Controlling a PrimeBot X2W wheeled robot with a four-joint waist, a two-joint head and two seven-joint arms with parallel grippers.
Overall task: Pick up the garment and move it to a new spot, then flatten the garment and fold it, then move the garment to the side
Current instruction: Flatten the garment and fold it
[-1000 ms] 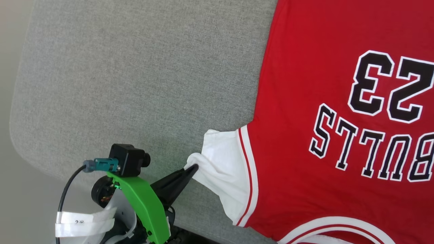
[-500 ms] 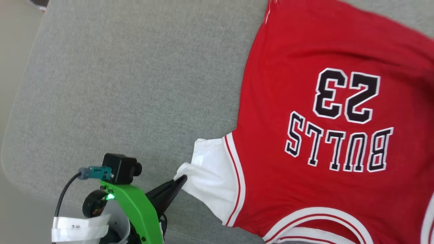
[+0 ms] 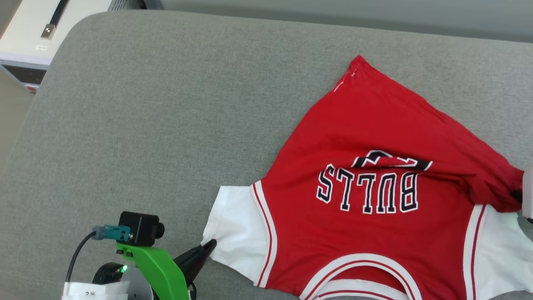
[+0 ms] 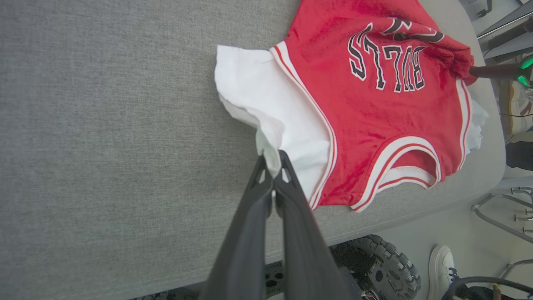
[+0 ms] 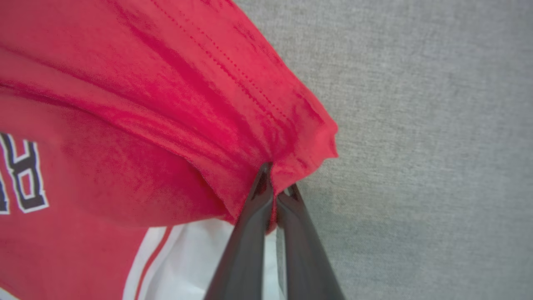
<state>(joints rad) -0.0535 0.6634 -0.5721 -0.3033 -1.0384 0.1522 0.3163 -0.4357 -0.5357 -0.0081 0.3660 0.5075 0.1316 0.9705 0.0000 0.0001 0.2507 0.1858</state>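
The left gripper [image 4: 272, 162] is clamped on the white sleeve tip of the garment [image 3: 366, 246], the right gripper [image 5: 277, 187] on a bunched red hem corner; it spreads on the grey cushion [image 3: 145, 125] between them. Both pinches look shallow, so an uneven pull could slip cloth free or skew the fold.

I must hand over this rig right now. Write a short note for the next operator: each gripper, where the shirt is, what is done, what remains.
Left gripper: shut on the garment's white sleeve.
Right gripper: shut on its red hem corner, drawn toward the other sleeve.
Garment: on the grey padded surface, print up, "23" mostly hidden by a crease.
Done: laid out, fold begun.
To do: finish fold, move aside.
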